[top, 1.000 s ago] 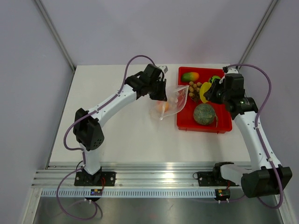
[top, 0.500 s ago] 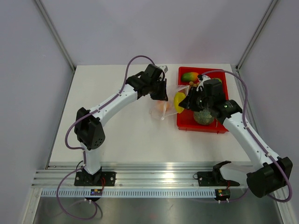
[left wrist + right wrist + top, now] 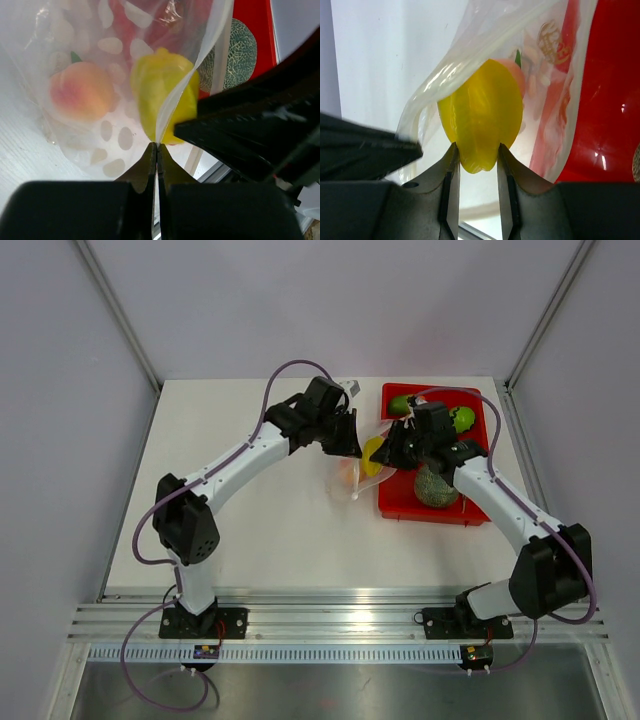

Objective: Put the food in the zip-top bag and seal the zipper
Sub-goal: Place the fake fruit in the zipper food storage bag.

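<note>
Jaws pinched tight, your left gripper [image 3: 157, 150] holds the lip of the zip-top bag [image 3: 100, 135]; your right gripper [image 3: 477, 147], part open, clamps the yellow piece [image 3: 481, 107] at its mouth. Let go too shallow and it may tumble out; shove hard and the lip could slip free

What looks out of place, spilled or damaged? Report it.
Nothing stands out. The left end effector pinches the zip-top bag, the right end effector holds the yellow piece at its mouth; the melon sits in the red tray.
</note>
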You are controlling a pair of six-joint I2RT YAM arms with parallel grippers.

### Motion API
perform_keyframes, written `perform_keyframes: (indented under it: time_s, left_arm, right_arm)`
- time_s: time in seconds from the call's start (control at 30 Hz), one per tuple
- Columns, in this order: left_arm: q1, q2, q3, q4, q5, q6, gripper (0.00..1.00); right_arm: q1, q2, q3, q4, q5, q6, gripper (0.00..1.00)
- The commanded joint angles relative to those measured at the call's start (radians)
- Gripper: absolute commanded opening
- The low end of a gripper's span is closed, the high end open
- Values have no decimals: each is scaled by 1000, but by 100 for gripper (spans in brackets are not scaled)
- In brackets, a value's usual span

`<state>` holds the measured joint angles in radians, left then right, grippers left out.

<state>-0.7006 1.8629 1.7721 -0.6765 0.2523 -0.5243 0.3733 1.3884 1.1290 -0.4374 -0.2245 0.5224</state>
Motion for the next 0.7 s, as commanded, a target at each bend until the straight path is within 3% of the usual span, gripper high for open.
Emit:
perform_keyframes:
  time_s: [0.0, 0.13, 0.2, 0.23, 0.37, 0.43, 0.57, 0.6, 0.67]
  left_arm:
    - [4, -77, -5, 54, 64, 9, 0]
    - [4, -88, -13, 51, 77, 15, 0]
    - [6, -93, -17, 55, 88, 15, 0]
    - [4, -96, -19, 55, 91, 14, 0]
    - [6, -100, -26, 51, 84, 14, 0]
    - [7, -103, -31, 51, 77, 14, 0]
    - [12, -100, -30, 48, 71, 9, 0]
    - [13, -100, -30, 49, 70, 10, 0]
    - [15, -102, -28, 48, 68, 9, 0]
  right_arm:
    - [9, 53, 84, 78, 37, 33, 19]
    - [9, 103, 100, 132, 131, 60, 23]
    - [9, 119, 97, 172, 162, 79, 50]
    - [9, 148, 106, 184, 156, 77, 77]
    - [30, 153, 134, 167, 100, 65, 93]
    - [41, 112, 118, 154, 91, 57, 92]
    - [44, 23, 74, 118, 45, 42, 78]
    - [44, 2, 54, 112, 40, 41, 66]
    - [47, -64, 34, 86, 43, 34, 52]
